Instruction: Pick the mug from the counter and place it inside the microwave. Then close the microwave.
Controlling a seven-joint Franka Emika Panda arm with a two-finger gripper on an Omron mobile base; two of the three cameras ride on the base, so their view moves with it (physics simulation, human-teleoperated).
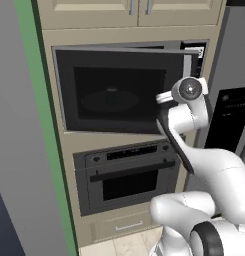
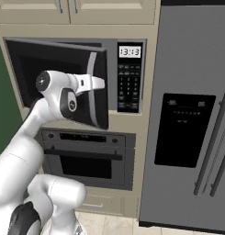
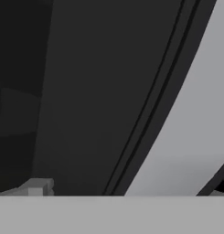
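The big black microwave (image 2: 63, 78) sits in a beige wall, and its door (image 2: 98, 92) hangs partly open. Through the dark glass in the left base view, the dark grey round plate (image 1: 110, 100) inside looks dim and blurry. I cannot make out the mug.

At 3 o'clock from the door is the keypad (image 2: 129, 85). Its clock reads 13:13. The button words are too small to read.

The white arm (image 2: 63, 98) reaches to the door, and its own hand hides the gripper's tips. The jaws are spread wide, holding nothing.

At 6 o'clock below the microwave is a black oven (image 2: 86, 158). A grey fridge (image 2: 192, 114) stands far right, cut off at the edge.
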